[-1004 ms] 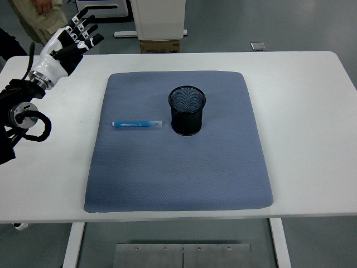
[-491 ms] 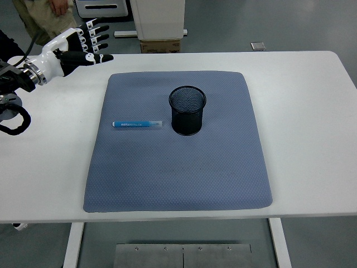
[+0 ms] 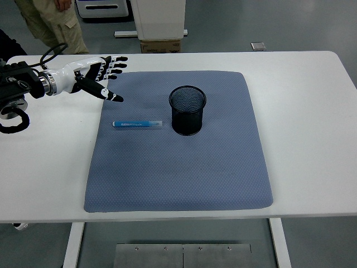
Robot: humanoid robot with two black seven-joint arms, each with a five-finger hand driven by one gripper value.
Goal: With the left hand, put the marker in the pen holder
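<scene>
A blue marker (image 3: 137,124) lies flat on the grey-blue mat (image 3: 178,167), pointing left to right. Just to its right stands a black mesh pen holder (image 3: 187,110), upright. My left hand (image 3: 106,75) reaches in from the left edge, above and to the upper left of the marker, over the mat's top left corner. Its fingers are spread and hold nothing. The right arm does not show.
The mat covers the middle of the white table (image 3: 312,100). A person (image 3: 50,22) stands behind the table at the top left. A cardboard box (image 3: 160,46) and a white cabinet sit beyond the far edge.
My left hand has swung down and to the right, from the table's far left corner to the mat's top left corner, closer to the marker. Marker and holder have not moved.
</scene>
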